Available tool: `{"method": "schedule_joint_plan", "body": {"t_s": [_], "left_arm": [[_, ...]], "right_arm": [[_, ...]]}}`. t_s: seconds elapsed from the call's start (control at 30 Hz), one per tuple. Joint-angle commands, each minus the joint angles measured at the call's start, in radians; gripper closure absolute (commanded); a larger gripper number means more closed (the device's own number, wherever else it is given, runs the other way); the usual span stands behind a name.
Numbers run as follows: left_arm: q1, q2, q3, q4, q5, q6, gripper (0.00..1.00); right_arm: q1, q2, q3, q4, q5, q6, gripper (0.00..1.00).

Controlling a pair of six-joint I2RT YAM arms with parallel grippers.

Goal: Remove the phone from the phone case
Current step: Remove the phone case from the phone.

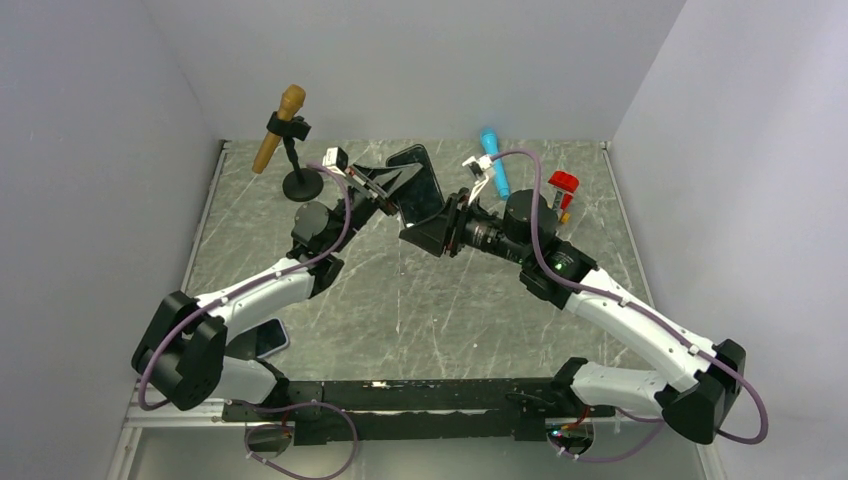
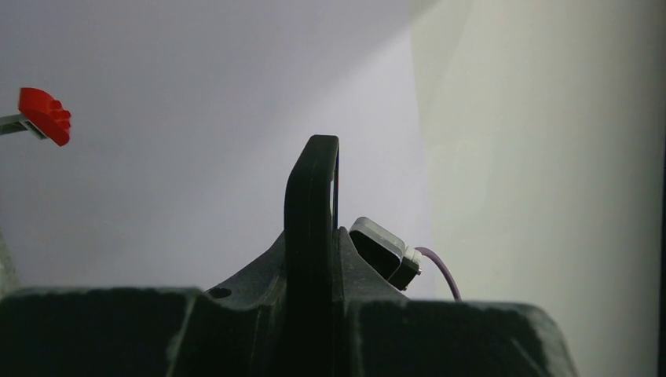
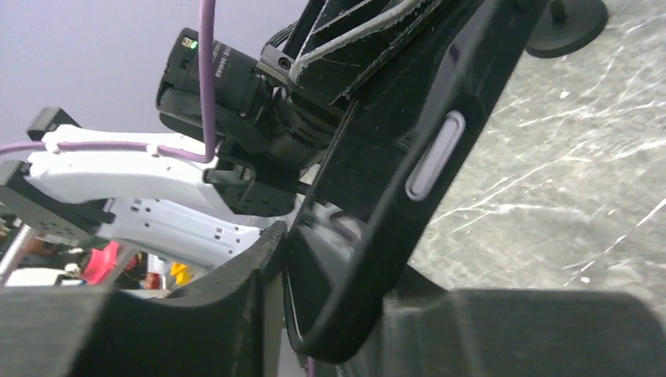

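The left gripper (image 1: 398, 192) is clamped on the upper end of the phone case (image 1: 420, 180). In its own wrist view the two fingers (image 2: 259, 298) press in from either side on the black slab, which stands edge-on between them with no gap showing. The right gripper (image 1: 428, 236) is closing on the opposite, lower end. Its wrist view shows the jaws still open around the rounded bottom corner of the case (image 3: 408, 118), and a pale side button (image 3: 434, 155) lies further up the edge.

The cased phone hangs tilted in the air between the two arms, clear of the marbled surface (image 1: 420, 320) and toward its far side. A glossy strip inside the case lip near the right gripper looks like the phone (image 3: 312, 263). How far it has lifted from the case cannot be told.

I judge the step in hand to be the two-handed peel: the case is gripped at its upper end and the phone is not yet free. The next move likely calls for one gripper to hold firm while the other bends the soft rim back from a corner, without letting the phone drop.

Further out stand a microphone (image 1: 280, 125) on its stand, a blue cylinder (image 1: 493, 160) and a red brick (image 1: 563, 182), all well apart from the grippers.
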Motion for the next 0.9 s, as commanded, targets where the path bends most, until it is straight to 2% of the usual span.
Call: {"method": "schedule_joint_plan", "body": {"t_s": [0.0, 0.13, 0.33, 0.47, 0.6, 0.7, 0.87], "left_arm": [[-0.013, -0.068, 0.044, -0.003, -0.001, -0.116, 1.0], [-0.013, -0.151, 0.047, -0.275, 0.035, -0.262, 1.0], [-0.013, -0.23, 0.135, -0.523, 0.111, -0.281, 1.0], [-0.012, -0.208, 0.177, -0.516, 0.182, -0.304, 1.0], [-0.013, -0.213, 0.178, -0.531, 0.195, -0.301, 1.0], [-0.013, -0.237, 0.158, -0.552, 0.155, -0.27, 1.0], [-0.011, -0.214, 0.111, -0.442, 0.152, -0.282, 1.0]], "right_arm": [[0.05, 0.013, 0.025, -0.178, 0.304, -0.21, 0.75], [0.085, -0.028, -0.071, -0.167, 0.526, -0.377, 1.0], [0.088, -0.039, -0.136, -0.111, 0.577, -0.64, 1.0], [0.082, -0.025, -0.134, -0.093, 0.611, -0.805, 1.0], [0.075, 0.015, -0.108, -0.084, 0.624, -0.941, 1.0], [0.046, 0.024, -0.092, -0.094, 0.596, -0.937, 1.0], [-0.014, -0.029, -0.092, -0.105, 0.479, -0.799, 1.0]]}}
